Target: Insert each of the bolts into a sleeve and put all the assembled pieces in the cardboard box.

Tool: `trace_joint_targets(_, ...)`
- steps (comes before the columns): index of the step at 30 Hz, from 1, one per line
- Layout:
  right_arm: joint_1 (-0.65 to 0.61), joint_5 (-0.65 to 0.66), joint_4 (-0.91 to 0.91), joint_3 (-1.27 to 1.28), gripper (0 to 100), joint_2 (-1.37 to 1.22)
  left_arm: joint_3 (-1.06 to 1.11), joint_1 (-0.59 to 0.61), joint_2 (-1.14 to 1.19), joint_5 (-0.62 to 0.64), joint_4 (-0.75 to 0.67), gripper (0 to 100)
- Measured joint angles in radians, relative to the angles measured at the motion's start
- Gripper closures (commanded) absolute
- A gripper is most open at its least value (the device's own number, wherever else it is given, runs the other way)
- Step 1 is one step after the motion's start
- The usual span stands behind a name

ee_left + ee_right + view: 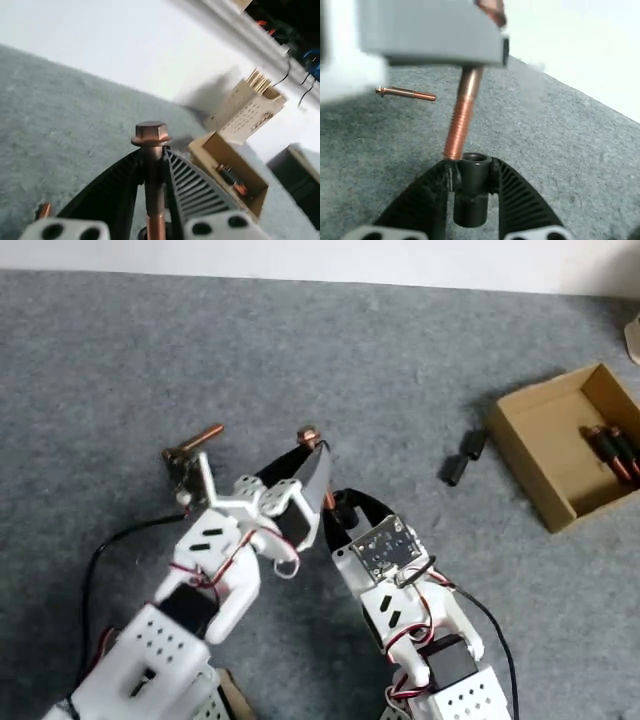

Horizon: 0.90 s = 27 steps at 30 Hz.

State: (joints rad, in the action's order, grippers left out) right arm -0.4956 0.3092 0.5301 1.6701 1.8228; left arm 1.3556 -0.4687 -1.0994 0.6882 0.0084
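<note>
So the left gripper (151, 152) is clamping its jaws tight on a copper bolt (151, 134), gripping the shank just under the hex head. In the high view the bolt's long axis is running away from the robot, with the head pointing toward the far side of the grey carpet (350, 350) and the threaded end aiming back at the right gripper (471, 164). That one is squeezing a black sleeve (471, 200) between its jaws, open bore facing the bolt. The thread tip is sitting right at the sleeve's rim, leaning at an angle to the bore rather than lined up with it, and I can't tell if it's actually inside.

A loose bolt (195, 442) is lying flat on the carpet near the left arm. Two spare sleeves (462, 458) are lying near the cardboard box (522, 465), which is holding some assembled pieces (612, 450).
</note>
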Motion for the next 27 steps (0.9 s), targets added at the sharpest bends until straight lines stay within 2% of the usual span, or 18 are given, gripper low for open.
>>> trace_joint_targets(3, 0.003, 0.002, 0.003, 0.000, 99.4, -0.002, -0.023, 0.006, 0.094, 0.006, -0.021, 99)
trace_joint_targets(10, -0.003, 0.002, 0.002, 0.000, 99.4, 0.000, -0.011, 0.005, 0.126, 0.000, -0.167, 99)
trace_joint_targets(27, -0.002, 0.002, 0.002, 0.000, 99.4, 0.000, -0.006, 0.005, 0.127, 0.000, -0.221, 99)
